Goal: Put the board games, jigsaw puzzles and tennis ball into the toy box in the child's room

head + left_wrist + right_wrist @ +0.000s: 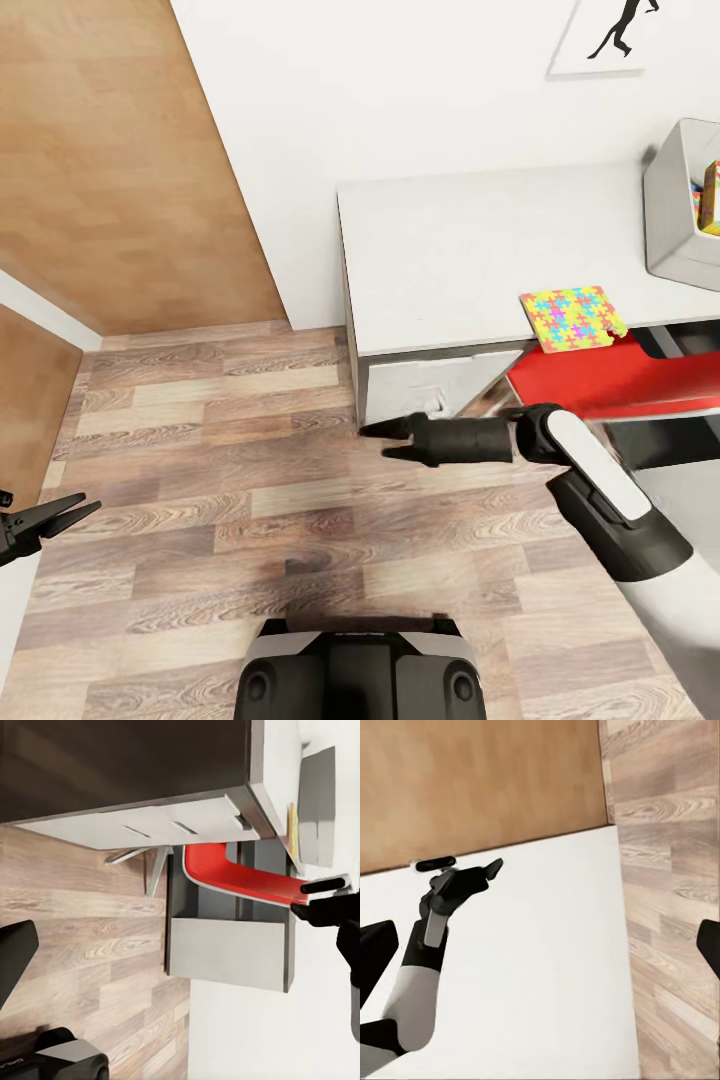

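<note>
One jigsaw puzzle (pixel 572 318), a small mosaic square, lies at the near edge of the light-grey table (pixel 450 250). The grey toy box (pixel 672 205) stands at the table's right end with a colourful box edge (pixel 712 198) showing inside it. My right gripper (pixel 373 442) hangs open and empty over the floor in front of the table's drawers, fingers pointing left. My left gripper (pixel 90 505) is low at the far left, open and empty, well away from the table. The bed, the tennis ball and the other toys are out of view.
A red chair (pixel 610 380) is tucked under the table beside my right arm. Pale drawers (pixel 430 385) sit under the table's left end. A wooden door panel (pixel 110 160) fills the left. My base (pixel 360 675) is on the wood floor (pixel 230 500). A grey cabinet (pixel 225 952) stands by the chair.
</note>
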Robot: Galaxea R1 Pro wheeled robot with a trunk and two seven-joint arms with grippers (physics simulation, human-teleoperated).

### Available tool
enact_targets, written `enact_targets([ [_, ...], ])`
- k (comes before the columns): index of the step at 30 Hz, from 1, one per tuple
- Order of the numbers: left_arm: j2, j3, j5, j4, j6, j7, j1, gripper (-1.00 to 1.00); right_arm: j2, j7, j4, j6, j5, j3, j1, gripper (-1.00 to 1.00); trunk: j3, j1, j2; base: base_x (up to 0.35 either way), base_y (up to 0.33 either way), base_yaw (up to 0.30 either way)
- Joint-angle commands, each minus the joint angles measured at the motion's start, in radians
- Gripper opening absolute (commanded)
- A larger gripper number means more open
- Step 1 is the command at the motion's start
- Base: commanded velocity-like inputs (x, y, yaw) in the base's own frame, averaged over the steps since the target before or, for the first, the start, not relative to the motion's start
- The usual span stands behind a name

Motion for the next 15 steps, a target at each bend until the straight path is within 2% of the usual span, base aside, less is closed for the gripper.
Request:
enact_targets([
  [1, 0.001, 0.000, -0.001, 0.000, 0.010, -0.003, 0.000, 1.00, -0.001, -0.010, -0.001, 0.000, -0.009, 0.015, 0.013, 1.00, -0.001, 0.000, -0.001, 0.000, 0.000, 0.000],
  [5, 0.005, 0.000, -0.002, 0.000, 0.010, -0.001, 0.000, 1.00, -0.001, -0.012, 0.003, 0.000, 0.006, 0.057, 0.070, 1.00, -0.001, 0.000, -0.001, 0.000, 0.000, 0.000],
  [8, 0.008, 0.000, -0.002, 0.000, 0.009, 0.000, 0.000, 1.00, -0.002, -0.013, 0.009, 0.000, 0.044, 0.073, 0.112, 1.00, -0.001, 0.000, -0.001, 0.000, 0.000, 0.000],
  [9, 0.010, 0.000, -0.002, 0.000, 0.009, 0.000, 0.000, 1.00, -0.002, -0.014, 0.012, 0.000, 0.089, 0.079, 0.143, 1.00, -0.001, 0.000, -0.001, 0.000, 0.000, 0.000],
  [12, 0.011, 0.000, -0.002, 0.000, 0.009, 0.000, 0.000, 1.00, -0.002, -0.016, 0.022, -0.011, 0.190, 0.084, 0.194, 1.00, -0.001, 0.000, -0.001, 0.000, 0.000, 0.000],
  [15, 0.012, -0.001, -0.003, 0.001, 0.006, 0.000, 0.000, 1.00, -0.003, -0.018, 0.044, -0.048, 0.323, 0.085, 0.243, 1.00, -0.001, 0.000, -0.001, 0.000, 0.000, 0.000],
])
